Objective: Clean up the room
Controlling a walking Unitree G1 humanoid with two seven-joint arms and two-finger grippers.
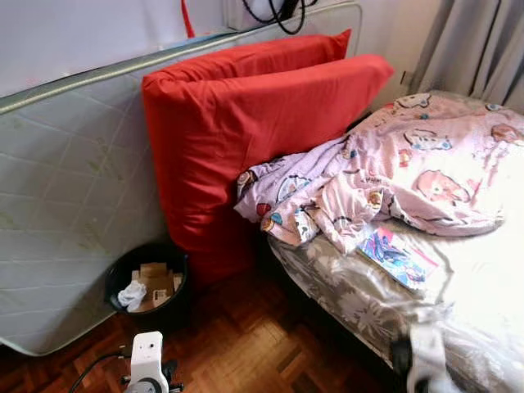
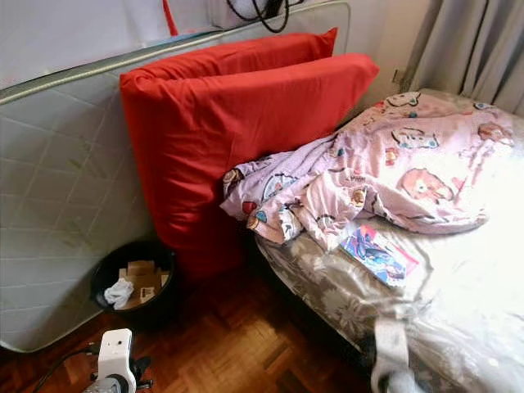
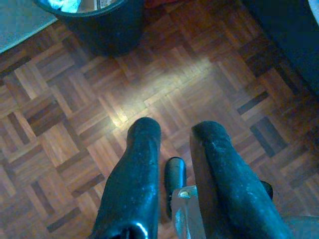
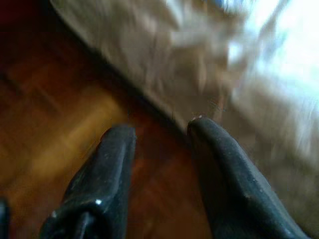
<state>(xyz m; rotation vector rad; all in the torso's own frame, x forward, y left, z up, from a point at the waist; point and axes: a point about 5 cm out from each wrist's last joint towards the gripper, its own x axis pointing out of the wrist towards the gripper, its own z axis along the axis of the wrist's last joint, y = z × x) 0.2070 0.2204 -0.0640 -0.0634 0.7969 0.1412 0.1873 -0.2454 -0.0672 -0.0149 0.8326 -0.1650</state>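
A crumpled pink cartoon-print blanket (image 1: 393, 176) lies across the bed (image 1: 483, 303), hanging a little over its near side. A colourful flat book or packet (image 1: 397, 256) rests on the grey floral sheet beside the blanket. On the floor stands a black bin (image 1: 147, 282) holding cardboard pieces and white paper. My left gripper (image 3: 174, 129) hangs open over the parquet with nothing between its fingers, the bin (image 3: 99, 20) just ahead of it. My right gripper (image 4: 159, 127) is open and empty, low beside the bed's edge (image 4: 164, 64); that view is blurred.
A folded red cushion leans on a grey mattress (image 1: 65, 188) that stands against the wall. Grey curtains (image 1: 479, 45) hang behind the bed. Black cables (image 1: 278, 12) dangle above the mattress. Parquet floor (image 1: 246, 344) lies between the bin and the bed.
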